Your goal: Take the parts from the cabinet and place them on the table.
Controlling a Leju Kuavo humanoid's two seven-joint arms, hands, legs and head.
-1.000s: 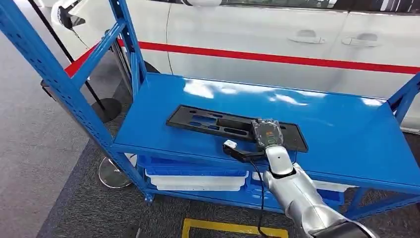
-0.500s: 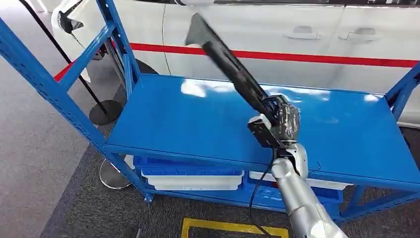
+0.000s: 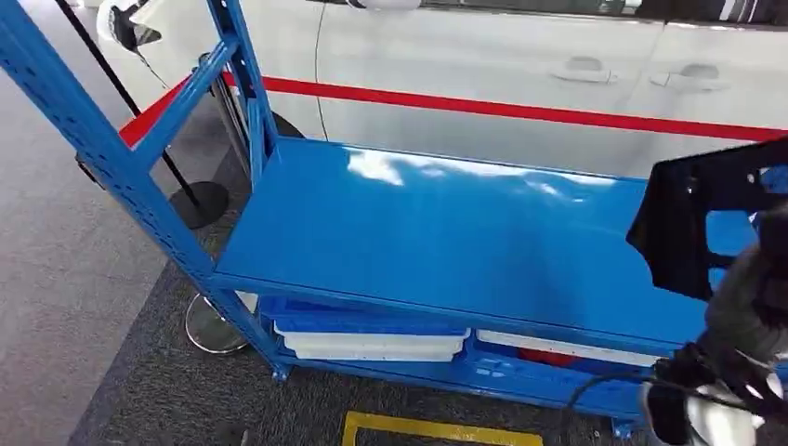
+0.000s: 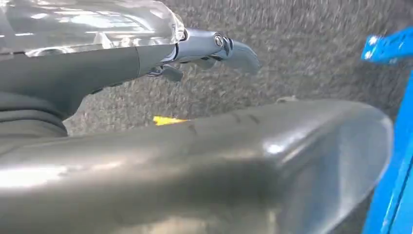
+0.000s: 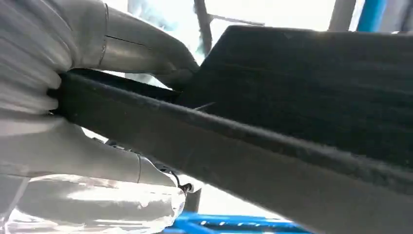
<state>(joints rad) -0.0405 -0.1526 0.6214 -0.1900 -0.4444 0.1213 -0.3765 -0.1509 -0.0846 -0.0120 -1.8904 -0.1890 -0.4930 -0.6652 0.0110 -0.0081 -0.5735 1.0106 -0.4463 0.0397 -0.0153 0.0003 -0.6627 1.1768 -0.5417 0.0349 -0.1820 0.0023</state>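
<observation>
The black plastic part (image 3: 688,223), a long flat panel with cut-outs, hangs in the air over the right end of the blue cabinet shelf (image 3: 446,232). My right hand (image 3: 757,307) grips it from below at the right edge of the head view, blurred. In the right wrist view the thumb and fingers of that hand (image 5: 48,58) clamp the part's dark edge (image 5: 292,122). My left hand (image 4: 204,48) hangs low over grey carpet, fingers stretched out and holding nothing.
A white car (image 3: 483,65) with a red barrier belt in front of it stands right behind the cabinet. Blue and white bins (image 3: 372,339) sit on the lower shelf. Blue uprights (image 3: 102,139) frame the left side. A yellow floor marking (image 3: 437,429) lies in front.
The black part has left the shelf: my right hand lifted it, swung it upright, then carried it to the right. The top shelf now has nothing on it.
</observation>
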